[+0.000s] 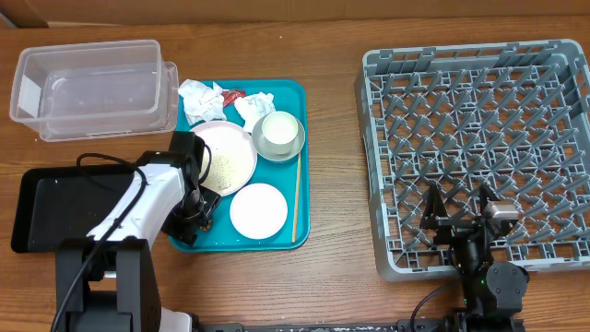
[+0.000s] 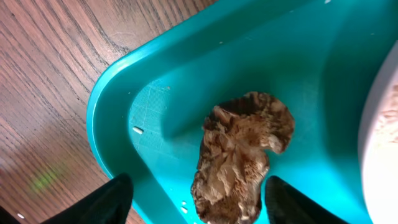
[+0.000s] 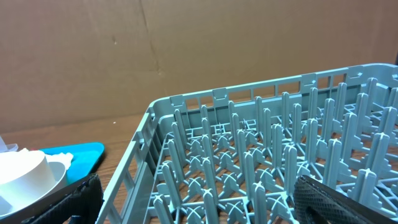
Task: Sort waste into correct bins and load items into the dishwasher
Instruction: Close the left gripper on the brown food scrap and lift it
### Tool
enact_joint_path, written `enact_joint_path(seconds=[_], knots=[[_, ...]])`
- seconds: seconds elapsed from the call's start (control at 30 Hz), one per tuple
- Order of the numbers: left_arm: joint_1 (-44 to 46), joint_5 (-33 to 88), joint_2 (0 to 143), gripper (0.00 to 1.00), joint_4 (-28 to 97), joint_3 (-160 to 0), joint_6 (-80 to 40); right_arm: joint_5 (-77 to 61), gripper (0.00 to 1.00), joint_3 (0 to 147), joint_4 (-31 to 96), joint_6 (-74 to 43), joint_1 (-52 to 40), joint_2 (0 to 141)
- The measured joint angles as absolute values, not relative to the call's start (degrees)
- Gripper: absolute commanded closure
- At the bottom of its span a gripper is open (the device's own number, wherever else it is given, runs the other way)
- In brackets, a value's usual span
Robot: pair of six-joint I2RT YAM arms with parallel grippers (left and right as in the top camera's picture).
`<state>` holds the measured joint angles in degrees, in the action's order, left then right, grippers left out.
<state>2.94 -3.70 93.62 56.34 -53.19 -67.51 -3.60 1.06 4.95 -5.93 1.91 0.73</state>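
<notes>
A teal tray (image 1: 300, 101) holds crumpled napkins (image 1: 203, 100), a plate with rice grains (image 1: 226, 157), a white bowl (image 1: 278, 134), a small white plate (image 1: 259, 210) and a chopstick (image 1: 297, 198). My left gripper (image 1: 198, 214) hangs low over the tray's front left corner. In the left wrist view it is open (image 2: 199, 190), its fingers either side of a brown food scrap (image 2: 242, 149) lying on the tray (image 2: 186, 81). My right gripper (image 1: 458, 205) is open and empty over the front of the grey dish rack (image 1: 479, 138), also seen in the right wrist view (image 3: 199, 205).
A clear plastic bin (image 1: 92, 88) stands at the back left and a black bin (image 1: 64, 207) at the front left beside the tray. The rack (image 3: 249, 155) has upright pegs. The right wrist view also shows the bowl (image 3: 25, 174) and the tray's edge (image 3: 81, 155).
</notes>
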Motion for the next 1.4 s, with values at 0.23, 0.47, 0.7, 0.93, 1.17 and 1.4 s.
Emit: enact_joint_path(seconds=[0.23,0.47,0.7,0.93,1.17,1.4], knots=[[2.94,-3.64,94.96,0.41,56.34,-53.17,-67.61,-3.57,0.00,1.06,4.97,-5.91,1.91,0.73],[2.94,-3.20,94.96,0.54,56.29,-53.17,-67.81,-3.57,0.00,1.06,4.95,-5.91,1.91,0.73],[2.94,-3.09,94.96,0.63,56.16,-53.17,-67.64,-3.57,0.00,1.06,4.95,-5.93,1.89,0.73],[2.94,-3.07,94.96,0.78,56.40,-53.17,-67.42,-3.60,0.00,1.06,4.97,-5.91,1.89,0.73],[2.94,-3.05,94.96,0.95,57.58,-53.69,-64.40,-3.57,0.00,1.06,4.97,-5.91,1.89,0.73],[2.94,-3.07,94.96,0.96,58.74,-55.79,-62.35,-3.57,0.00,1.06,4.97,-5.89,1.91,0.73]])
